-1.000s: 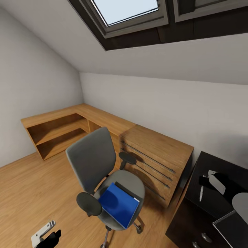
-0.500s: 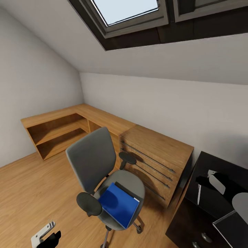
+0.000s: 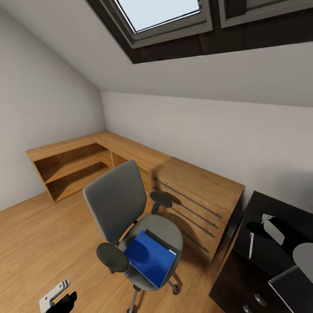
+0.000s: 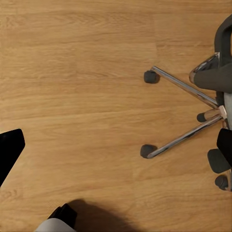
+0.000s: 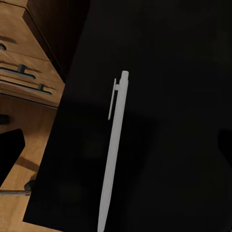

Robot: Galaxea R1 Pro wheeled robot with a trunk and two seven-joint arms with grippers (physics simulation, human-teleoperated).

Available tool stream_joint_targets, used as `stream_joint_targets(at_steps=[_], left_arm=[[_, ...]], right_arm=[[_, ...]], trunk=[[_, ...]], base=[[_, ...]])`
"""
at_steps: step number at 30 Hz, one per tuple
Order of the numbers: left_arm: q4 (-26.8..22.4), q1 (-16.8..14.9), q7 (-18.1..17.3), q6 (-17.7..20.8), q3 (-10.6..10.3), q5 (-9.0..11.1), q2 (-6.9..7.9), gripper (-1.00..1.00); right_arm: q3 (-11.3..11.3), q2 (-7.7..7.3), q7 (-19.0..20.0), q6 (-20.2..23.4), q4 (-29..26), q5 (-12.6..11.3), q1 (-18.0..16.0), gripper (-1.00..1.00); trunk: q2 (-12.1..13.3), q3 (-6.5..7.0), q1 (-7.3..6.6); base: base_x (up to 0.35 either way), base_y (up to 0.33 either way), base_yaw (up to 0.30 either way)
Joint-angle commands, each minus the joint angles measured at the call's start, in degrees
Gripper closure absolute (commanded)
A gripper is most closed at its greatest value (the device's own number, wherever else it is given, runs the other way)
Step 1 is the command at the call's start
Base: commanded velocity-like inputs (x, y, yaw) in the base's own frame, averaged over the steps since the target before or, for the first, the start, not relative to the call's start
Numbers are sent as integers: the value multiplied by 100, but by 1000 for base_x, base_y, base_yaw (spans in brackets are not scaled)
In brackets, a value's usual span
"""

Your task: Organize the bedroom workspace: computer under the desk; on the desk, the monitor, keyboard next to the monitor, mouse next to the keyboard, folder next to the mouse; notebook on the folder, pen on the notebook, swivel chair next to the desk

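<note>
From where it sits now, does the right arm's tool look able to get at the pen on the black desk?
Probably yes. The pen lies bare on the black desk, directly ahead of the right tool, with nothing over or against it.

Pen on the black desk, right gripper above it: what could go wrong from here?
1. The pen is thin and flat on the desk; the fingers may skid it instead of gripping.
2. It lies near the desk's edge, so a nudge could send it to the floor.
3. The folder overhangs the swivel chair seat; bumping the chair might tip it off.
</note>
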Motion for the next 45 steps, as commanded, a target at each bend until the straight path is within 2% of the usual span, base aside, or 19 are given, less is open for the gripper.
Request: stream_joint_targets(at_steps=[1, 5, 13, 20, 23, 26, 31, 43, 45], left_arm=[[-10, -1, 39, 13, -10, 23, 6, -100], [-3, -1, 44, 13, -10, 27, 0, -100], [162, -1, 47, 16, -30, 17, -18, -100], [260, 0, 57, 22, -54, -44, -21, -100], [482, -1, 52, 22, -94, -225, -30, -100], [621, -1, 44, 22, -110, -452, -54, -100], [669, 1, 41, 22, -115, -550, -80, -100], [684, 0, 34, 22, -122, -549, -92, -100], [776, 1, 33, 22, -153, -559, -186, -100]], right_arm=[[39, -7, -47, 19, -16, -61, -3, -100], [26, -7, -52, 18, -35, -64, -3, -100], [45, 12, -89, 26, -443, -82, -3, -100], [57, 267, -112, 29, -495, -49, -3, -100], [61, 391, -119, 27, -496, 18, -3, -100], [63, 589, -120, 20, -487, 283, 2, -100], [60, 943, -112, 17, -452, 744, 11, -100], [64, 1065, -100, 17, -448, 810, 18, -100], [64, 1105, -100, -25, -442, 949, 22, -100]], trunk=[[-6, -7, 1], [-6, -7, 1], [-6, -7, 1], [-6, -7, 1], [-6, -7, 1], [-6, -7, 1], [-6, -7, 1], [-6, -7, 1], [-6, -7, 1]], base=[[0, 0, 0], [0, 0, 0], [0, 0, 158], [0, 0, 271], [0, 0, 278], [0, 0, 279], [0, 0, 279], [0, 0, 279], [0, 0, 271]])
